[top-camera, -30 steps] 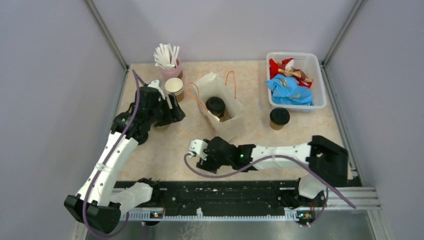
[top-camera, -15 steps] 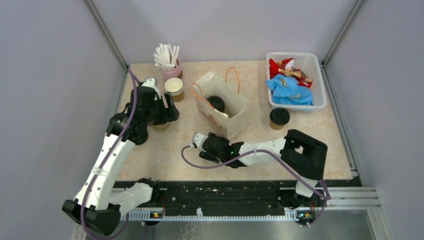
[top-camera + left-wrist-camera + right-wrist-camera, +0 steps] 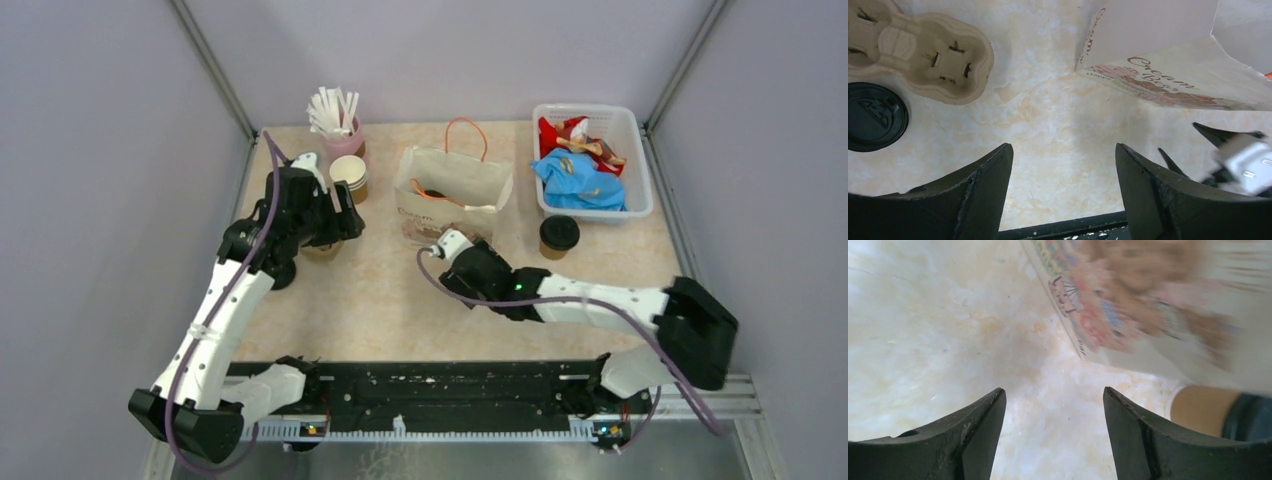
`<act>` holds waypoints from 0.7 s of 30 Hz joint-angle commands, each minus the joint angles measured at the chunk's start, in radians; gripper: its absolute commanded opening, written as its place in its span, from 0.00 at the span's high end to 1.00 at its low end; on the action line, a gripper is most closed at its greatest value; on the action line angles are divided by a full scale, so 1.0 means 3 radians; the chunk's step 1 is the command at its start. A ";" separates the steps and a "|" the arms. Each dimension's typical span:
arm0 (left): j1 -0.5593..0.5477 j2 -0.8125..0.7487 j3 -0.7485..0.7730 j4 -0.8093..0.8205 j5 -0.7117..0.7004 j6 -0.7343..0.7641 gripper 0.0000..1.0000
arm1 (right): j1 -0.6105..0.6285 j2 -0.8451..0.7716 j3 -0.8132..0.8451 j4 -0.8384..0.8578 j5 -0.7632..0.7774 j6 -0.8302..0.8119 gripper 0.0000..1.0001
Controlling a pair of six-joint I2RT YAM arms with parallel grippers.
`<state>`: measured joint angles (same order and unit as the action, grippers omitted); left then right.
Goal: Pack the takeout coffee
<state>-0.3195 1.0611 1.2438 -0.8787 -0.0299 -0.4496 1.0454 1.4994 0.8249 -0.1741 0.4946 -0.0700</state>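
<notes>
While one lidded coffee cup point(image 3: 559, 234) stands unpacked beside the paper bag point(image 3: 452, 192), the left gripper point(image 3: 1064, 150) and right gripper point(image 3: 1054, 390) gape open, holding nothing; the bag's contents are hidden.

Black-lidded brown cup point(image 3: 559, 236) stands upright beside basket point(image 3: 598, 215); other seemingly hidden.

White arms point(image 3: 225, 305), black joints, black wedge-fingered claws point(image 3: 1063, 150) point(image 3: 1054, 392), purple cables point(image 3: 270, 160).
</notes>
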 commanded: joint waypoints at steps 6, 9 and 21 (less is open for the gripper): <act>0.0040 0.0143 0.0089 0.0326 0.0308 0.0051 0.19 | 0.0003 -0.1807 0.0564 -0.1743 0.0323 0.1131 0.07; 0.0042 0.0206 0.0093 0.0393 0.0397 0.0032 0.19 | -0.0562 -0.1793 0.0816 -0.2141 0.0442 0.1338 0.01; 0.0081 0.0231 0.0103 0.0466 0.0469 0.0080 0.17 | -0.2949 -0.0335 0.1658 -0.2847 -0.1314 0.1274 0.01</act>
<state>-0.3050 1.1316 1.2438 -0.7879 0.0940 -0.4442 0.2321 1.2194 1.1652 -0.8875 0.3031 0.3119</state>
